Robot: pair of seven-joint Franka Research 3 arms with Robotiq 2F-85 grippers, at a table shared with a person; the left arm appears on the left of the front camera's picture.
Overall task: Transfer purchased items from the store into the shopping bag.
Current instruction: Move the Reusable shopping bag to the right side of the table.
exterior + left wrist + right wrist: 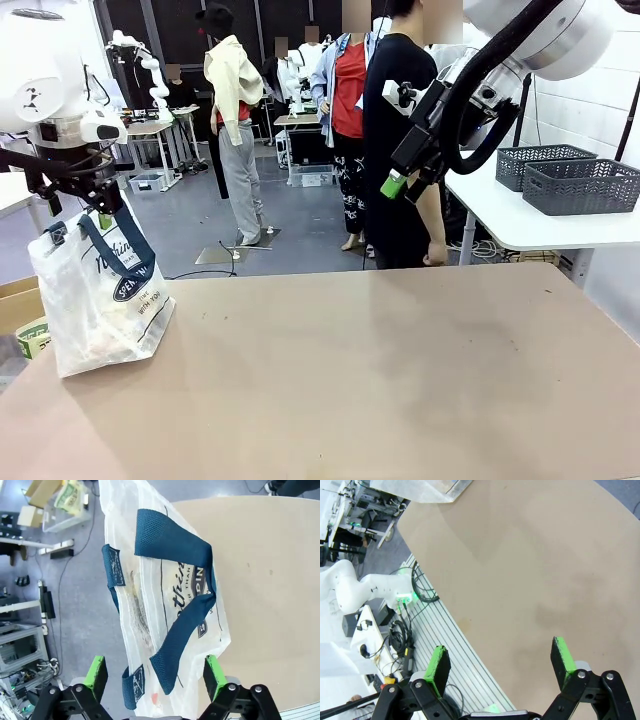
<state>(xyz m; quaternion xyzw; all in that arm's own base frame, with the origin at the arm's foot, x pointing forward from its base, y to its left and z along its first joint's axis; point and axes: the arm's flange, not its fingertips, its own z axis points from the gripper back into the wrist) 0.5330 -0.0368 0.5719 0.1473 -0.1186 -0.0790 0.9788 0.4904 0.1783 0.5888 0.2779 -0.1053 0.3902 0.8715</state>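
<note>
The shopping bag (pixel 98 305), translucent white with navy straps and an oval logo, stands at the table's left edge. Dim tan and yellowish shapes of purchased items show through its wall (pixel 136 602). My left gripper (pixel 78 210) hangs just above the bag's handles. In the left wrist view it (pixel 154 675) is open, its green pads (pixel 95 672) standing either side of a slack navy strap (pixel 175 630) without touching it. My right gripper (pixel 405 180) is raised high over the far right of the table, open and empty (pixel 502 667). Two dark grey openwork baskets (pixel 575 185) sit on a white side table; which is the store I cannot tell.
The brown table (pixel 400 380) is bare beyond the bag. A person in black (pixel 395 150) stands at its far edge. A cardboard box (pixel 18 305) sits on the floor left of the table. The white side table (pixel 510 220) adjoins the far right corner.
</note>
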